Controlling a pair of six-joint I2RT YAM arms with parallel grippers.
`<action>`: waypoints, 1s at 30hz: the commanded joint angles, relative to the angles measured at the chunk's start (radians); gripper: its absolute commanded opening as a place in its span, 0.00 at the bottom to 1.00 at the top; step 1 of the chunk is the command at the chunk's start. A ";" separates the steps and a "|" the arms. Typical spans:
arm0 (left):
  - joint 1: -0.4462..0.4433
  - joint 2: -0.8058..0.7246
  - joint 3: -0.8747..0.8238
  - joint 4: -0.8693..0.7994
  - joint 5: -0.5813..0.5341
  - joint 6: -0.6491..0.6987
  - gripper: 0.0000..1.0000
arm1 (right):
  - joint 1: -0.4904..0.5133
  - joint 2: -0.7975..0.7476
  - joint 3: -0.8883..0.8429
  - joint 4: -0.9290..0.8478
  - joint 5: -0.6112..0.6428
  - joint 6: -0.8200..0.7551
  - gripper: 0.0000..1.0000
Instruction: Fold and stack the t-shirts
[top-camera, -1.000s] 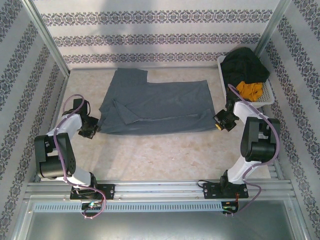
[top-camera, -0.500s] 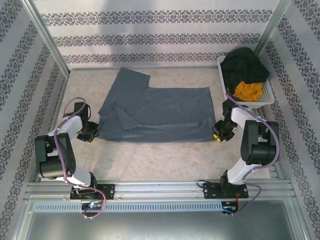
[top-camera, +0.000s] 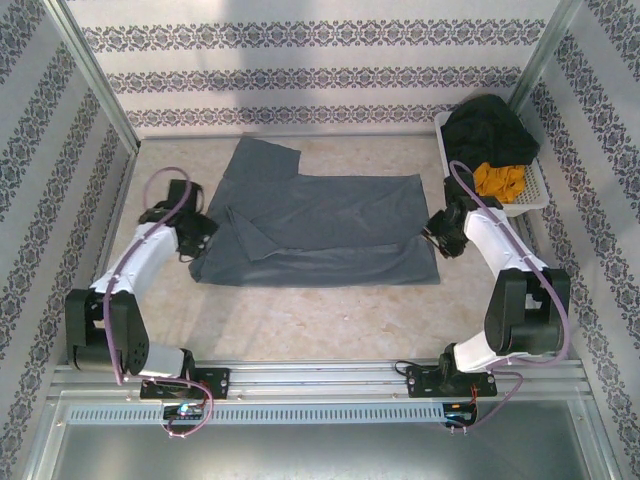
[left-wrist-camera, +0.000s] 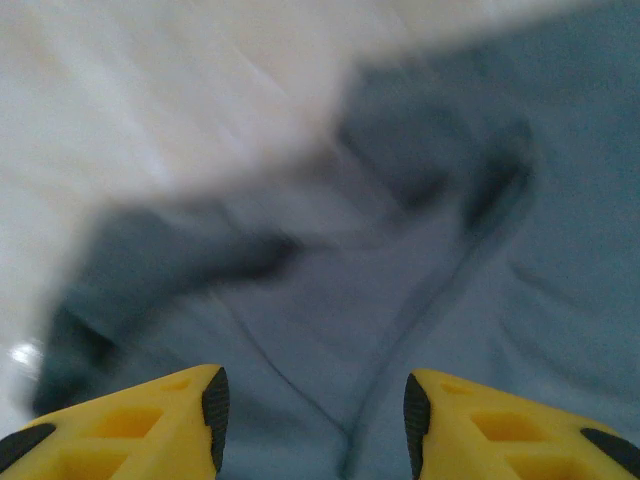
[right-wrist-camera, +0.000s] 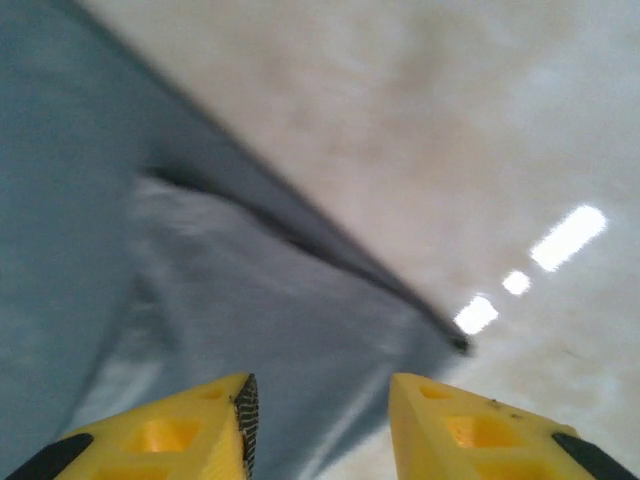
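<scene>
Slate blue-grey t-shirt (top-camera: 320, 225), part-folded, flat on the table (top-camera: 330, 320), with one gripper at each end.

Left to right, top view. Left gripper (top-camera: 195, 232) is at the shirt's 9 o'clock edge, so the cloth lies toward its 3 o'clock. In the left wrist view, the left gripper (left-wrist-camera: 312, 400) has its jaws about half parted with nothing between them and blurred cloth below. The shirt's long axis runs 9 to 3 o'clock, with one flap reaching toward 11. Right gripper (top-camera: 440, 235) is at the 3 o'clock edge. In the right wrist view, the right gripper (right-wrist-camera: 320, 410) is likewise parted and empty over the hem corner. Neither arm looks nearer, so a paired pick-up seems likely. Basket (top-camera: 535, 195) sits at 2 o'clock. Count: arms, two; spread shirts, one; baskets, one; garments in it, a dark one (top-camera: 485, 130) and a mustard one (top-camera: 497, 178).
</scene>
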 joint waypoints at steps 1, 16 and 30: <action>-0.128 0.073 -0.043 0.129 0.113 -0.221 0.52 | 0.038 0.048 0.017 0.149 -0.165 -0.078 0.47; -0.219 0.237 0.012 0.066 0.095 -0.339 0.51 | 0.101 0.117 0.048 0.218 -0.327 -0.095 0.53; -0.242 0.250 -0.020 0.153 0.102 -0.458 0.51 | 0.108 0.143 0.046 0.225 -0.335 -0.083 0.51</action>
